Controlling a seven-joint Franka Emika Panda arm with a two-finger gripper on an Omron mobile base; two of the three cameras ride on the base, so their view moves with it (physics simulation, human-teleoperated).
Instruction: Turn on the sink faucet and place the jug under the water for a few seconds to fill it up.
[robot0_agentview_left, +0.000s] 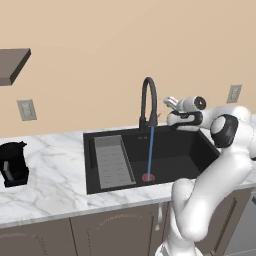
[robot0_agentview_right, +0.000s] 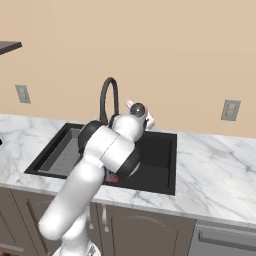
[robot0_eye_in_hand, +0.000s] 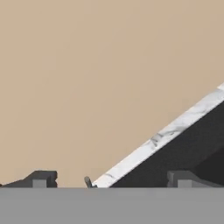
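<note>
The black gooseneck sink faucet stands at the back of the black sink. A thin blue stream of water falls from the spout to the red drain ring. The black jug stands upright on the counter far to the left of the sink. My gripper hovers just right of the faucet over the sink's back rim, open and empty, far from the jug. In the hand view its fingertips stand wide apart, facing the wall and a strip of counter.
A grey ribbed tray lies along the sink's left side. Marble counter runs to both sides. Outlets sit on the wall, and a brown shelf hangs at upper left.
</note>
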